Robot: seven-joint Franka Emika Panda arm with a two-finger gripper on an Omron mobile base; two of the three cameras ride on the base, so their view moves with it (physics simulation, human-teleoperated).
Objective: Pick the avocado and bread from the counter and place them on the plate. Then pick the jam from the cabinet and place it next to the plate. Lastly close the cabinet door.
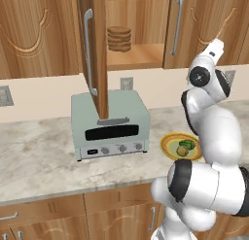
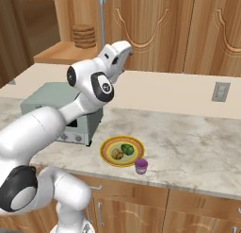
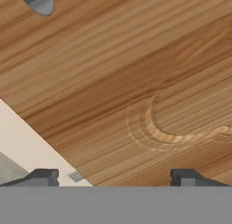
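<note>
The gripper (image 3: pixel 115 178) stands with its jaws spread wide and empty, facing a carved wooden cabinet panel. The avocado (image 2: pixel 127 148) and bread (image 2: pixel 117 154) lie on the plate (image 2: pixel 109 145) — the jam (image 2: pixel 141 165) stands just beside it on the counter (image 2: pixel 188 147). The cabinet door (image 1: pixel 97 49) hangs open.

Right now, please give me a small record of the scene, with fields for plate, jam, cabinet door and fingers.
plate: on the counter, holds the avocado and the bread
jam: on the counter, beside the plate, near the front edge
cabinet door: open, swung out over the toaster oven
fingers: spread apart, holding nothing, facing a closed wooden door panel
</note>
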